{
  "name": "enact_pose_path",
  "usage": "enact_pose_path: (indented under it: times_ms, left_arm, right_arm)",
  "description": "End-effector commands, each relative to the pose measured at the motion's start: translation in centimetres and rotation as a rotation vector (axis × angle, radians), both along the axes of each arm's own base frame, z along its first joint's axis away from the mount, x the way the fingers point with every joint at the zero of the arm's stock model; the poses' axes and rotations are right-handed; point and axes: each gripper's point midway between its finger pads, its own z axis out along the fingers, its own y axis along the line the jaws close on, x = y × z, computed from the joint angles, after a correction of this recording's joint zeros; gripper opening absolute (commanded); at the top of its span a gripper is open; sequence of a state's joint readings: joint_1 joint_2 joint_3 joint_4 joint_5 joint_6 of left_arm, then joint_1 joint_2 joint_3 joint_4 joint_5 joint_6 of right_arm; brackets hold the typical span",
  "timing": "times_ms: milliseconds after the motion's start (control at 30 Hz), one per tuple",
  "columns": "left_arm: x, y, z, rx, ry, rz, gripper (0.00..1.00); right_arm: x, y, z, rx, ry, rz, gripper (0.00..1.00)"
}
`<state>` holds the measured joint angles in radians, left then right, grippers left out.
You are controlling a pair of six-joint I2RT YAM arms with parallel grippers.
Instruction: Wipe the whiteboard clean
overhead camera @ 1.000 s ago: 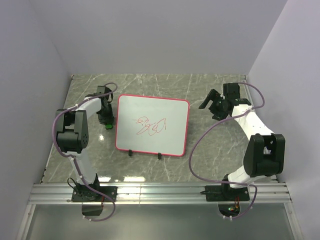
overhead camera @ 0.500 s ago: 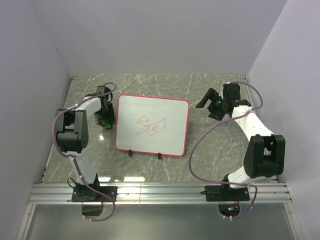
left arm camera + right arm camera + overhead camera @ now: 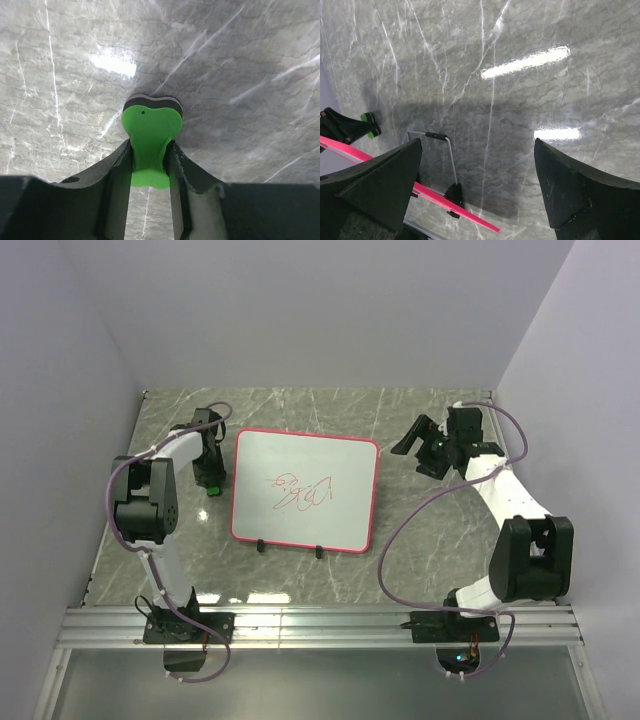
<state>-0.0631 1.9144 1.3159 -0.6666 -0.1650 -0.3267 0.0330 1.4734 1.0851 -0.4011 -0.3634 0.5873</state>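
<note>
The whiteboard (image 3: 300, 452) lies flat in the middle of the table (image 3: 420, 530), long side running left to right across my overhead view. Its two black clips (image 3: 289, 548) sit on the edge nearest the arm bases. A red scribble (image 3: 303, 492) sits near its centre, so nothing is wiped yet.

Just off the board's left short edge, the left gripper (image 3: 150, 150) is clamped on the green eraser (image 3: 150, 131). In the wrist view the fingers pinch its narrow waist and the wider end with the dark felt layer pokes out ahead of them. I can't tell whether the felt touches the tabletop.

The right gripper (image 3: 425, 448) hangs over bare table just off the board's right edge, fingers spread wide and holding nothing.

What matters for me is that the marks lie to the right of the eraser, across the pink frame. The left arm has the tool. I judge it must clear the frame, travel right along the board's long axis and set the felt down on the scribble.
</note>
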Motion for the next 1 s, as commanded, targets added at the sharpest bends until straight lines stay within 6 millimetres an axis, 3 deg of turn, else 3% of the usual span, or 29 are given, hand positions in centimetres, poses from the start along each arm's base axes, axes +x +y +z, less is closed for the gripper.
enact_pose_path:
  times_ms: [0, 133, 300, 500, 700, 900, 967]
  left_arm:
    - [0.7, 0.3, 0.9, 0.022, -0.02, -0.002, 0.36]
    - [0.5, 0.2, 0.6, 0.019, -0.014, -0.003, 0.27]
    - [0.2, 0.2, 0.1, 0.016, -0.002, -0.001, 0.0]
    - [0.1, 0.2, 1.4, 0.015, -0.029, 0.017, 0.0]
    - [0.7, 0.2, 7.0, -0.001, -0.165, 0.065, 0.0]
    - [0.0, -0.1, 13.6, -0.045, -0.329, 0.133, 0.0]
    - [-0.4, -0.8, 14.8, -0.075, -0.367, 0.13, 0.0]
  right_arm:
    - [0.2, 0.5, 1.6, 0.017, -0.059, 0.009, 1.0]
    - [0.3, 0.9, 1.7, 0.027, -0.065, 0.02, 1.0]
    - [0.5, 2.2, 2.4, 0.067, -0.096, 0.079, 1.0]
    - [1.4, 3.7, 4.6, 0.131, -0.167, 0.159, 0.99]
    - [2.6, 4.6, 6.0, 0.175, -0.206, 0.198, 0.99]
    - [2.0, 5.8, 7.4, 0.259, -0.243, 0.248, 0.98]
    - [1.7, 6.2, 7.6, 0.298, -0.238, 0.253, 0.98]
